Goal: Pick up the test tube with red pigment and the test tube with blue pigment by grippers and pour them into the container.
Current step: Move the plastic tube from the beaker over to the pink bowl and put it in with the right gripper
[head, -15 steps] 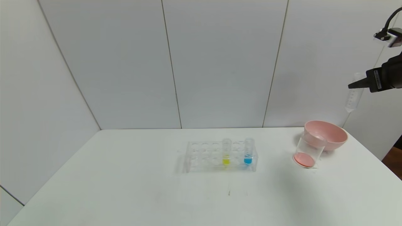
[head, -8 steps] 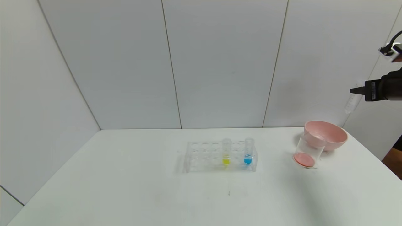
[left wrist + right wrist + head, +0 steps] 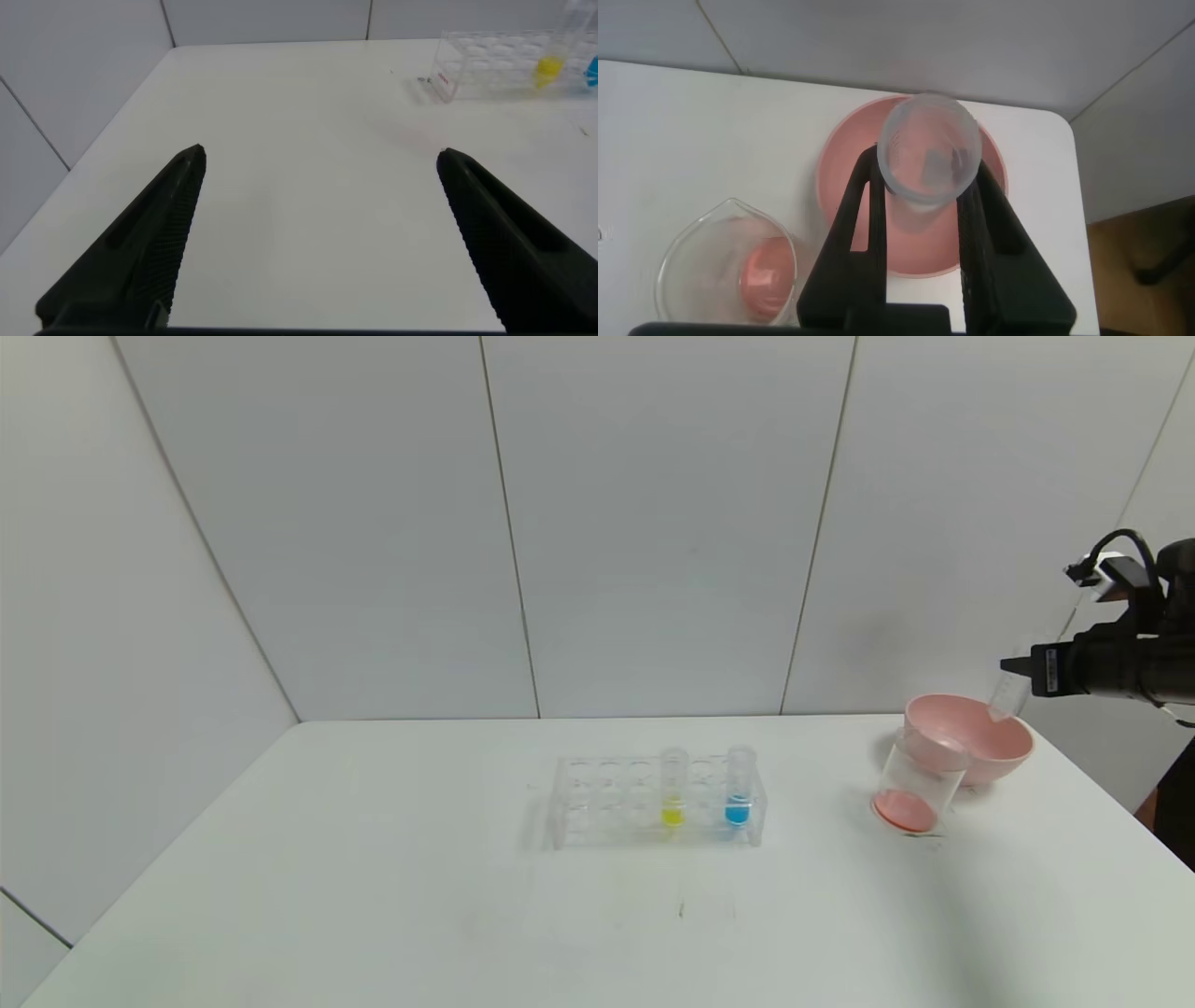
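While the right pincer (image 3: 1013,665) grips an emptied clear test tube (image 3: 926,154) over the pink bowl (image 3: 980,733), the container (image 3: 917,784) holds red liquid on the counter (image 3: 373,877), blue tube (image 3: 738,789) racked, left pincer (image 3: 318,233) spread wide.

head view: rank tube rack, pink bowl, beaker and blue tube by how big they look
1. tube rack, widest
2. pink bowl
3. beaker
4. blue tube, smallest
The bowl sits slightly farther back than the beaker, yet looks bigger.
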